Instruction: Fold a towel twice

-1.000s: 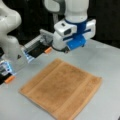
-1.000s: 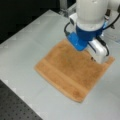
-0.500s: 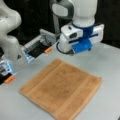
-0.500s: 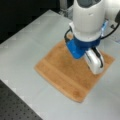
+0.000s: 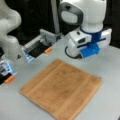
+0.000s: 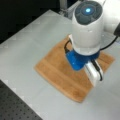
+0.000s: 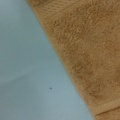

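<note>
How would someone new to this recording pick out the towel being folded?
Start from the grey table; the towel lies spread flat in the middle of it, below the white arm's blue gripper mount. It is the single wide, fuzzy orange-brown cloth with a woven band, unlike the small hard orange pieces by the fixtures at a front view's left.

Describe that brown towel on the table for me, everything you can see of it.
The towel is orange-brown, fuzzy terry cloth, roughly square, with a woven band running near one edge. It lies spread flat on the grey table, set cornerwise in both front views, with no fold showing. The wrist view shows its straight edge lying against bare tabletop. The robot's hand is open and in plain view, above the towel's far side; nothing visibly touches the cloth.
</note>
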